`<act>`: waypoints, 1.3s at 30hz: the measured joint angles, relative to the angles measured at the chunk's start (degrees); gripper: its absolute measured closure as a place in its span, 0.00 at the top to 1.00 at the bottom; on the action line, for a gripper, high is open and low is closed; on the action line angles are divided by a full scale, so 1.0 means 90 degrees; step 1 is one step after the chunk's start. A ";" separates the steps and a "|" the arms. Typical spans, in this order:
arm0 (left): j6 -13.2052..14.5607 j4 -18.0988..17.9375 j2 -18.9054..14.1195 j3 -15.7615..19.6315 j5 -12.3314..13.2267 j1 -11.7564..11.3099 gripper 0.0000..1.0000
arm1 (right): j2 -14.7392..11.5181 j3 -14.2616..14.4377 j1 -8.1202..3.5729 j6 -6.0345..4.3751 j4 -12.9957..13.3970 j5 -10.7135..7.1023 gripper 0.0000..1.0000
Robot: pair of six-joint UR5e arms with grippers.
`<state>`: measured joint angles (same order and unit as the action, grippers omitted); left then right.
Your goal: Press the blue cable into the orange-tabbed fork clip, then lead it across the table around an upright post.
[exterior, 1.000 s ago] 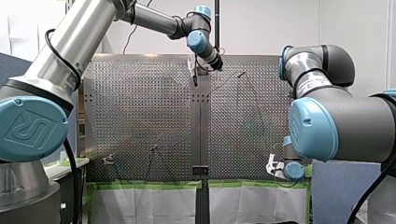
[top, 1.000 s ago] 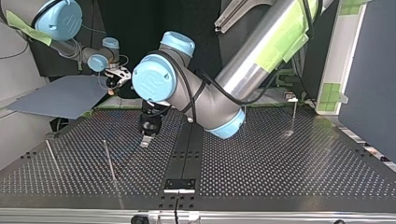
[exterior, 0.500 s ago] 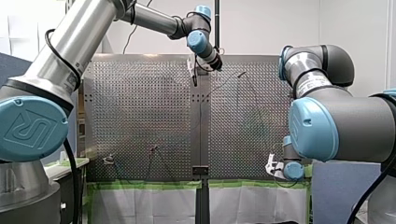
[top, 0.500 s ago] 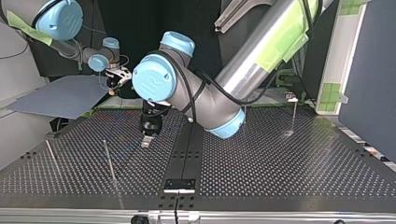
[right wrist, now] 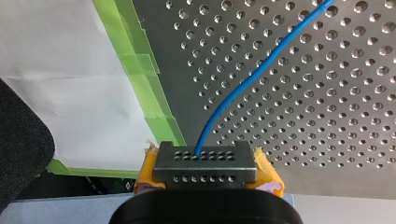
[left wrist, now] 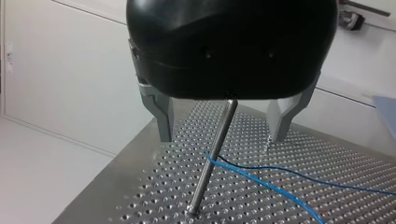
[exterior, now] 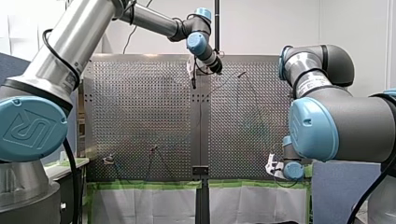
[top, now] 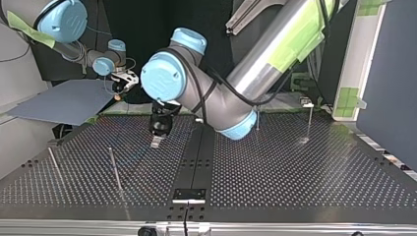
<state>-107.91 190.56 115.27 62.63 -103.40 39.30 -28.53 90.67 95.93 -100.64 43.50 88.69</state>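
Emerging from clamped right jaws, blue cable (right wrist: 261, 70) bends at post (left wrist: 218, 135).

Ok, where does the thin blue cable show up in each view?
Front view: too thin to make out on the perforated metal table.
Top view: not discernible either.
Left wrist view: the thin blue cable meets the upright metal post ahead of my left gripper, then trails across the holes.
Right wrist view: it runs from my right gripper out over the table.
Shared landmark: the perforated table.
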 joint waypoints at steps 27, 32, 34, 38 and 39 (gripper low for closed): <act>-0.0566 -0.1622 -0.1633 0.1663 -0.0143 -0.0026 1.00 | 0.0000 0.0000 0.0000 0.0026 0.0031 0.0000 0.00; -0.0669 -0.1920 -0.1920 0.1963 -0.0074 -0.0047 1.00 | 0.0000 0.0000 0.0000 0.0028 0.0031 0.0000 0.00; -0.0664 -0.2046 -0.1935 0.2088 -0.0053 -0.0050 1.00 | 0.0000 0.0000 0.0000 0.0029 0.0030 0.0000 0.00; -0.0635 -0.2295 -0.1773 0.2338 -0.0041 -0.0049 1.00 | 0.0000 0.0000 0.0000 0.0029 0.0025 0.0000 0.00; -0.0637 -0.2370 -0.1727 0.2412 -0.0039 -0.0049 1.00 | 0.0000 0.0000 0.0000 0.0028 0.0023 0.0000 0.00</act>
<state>-113.64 169.23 99.73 84.33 -103.75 38.86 -28.53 90.67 95.93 -100.39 43.71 88.69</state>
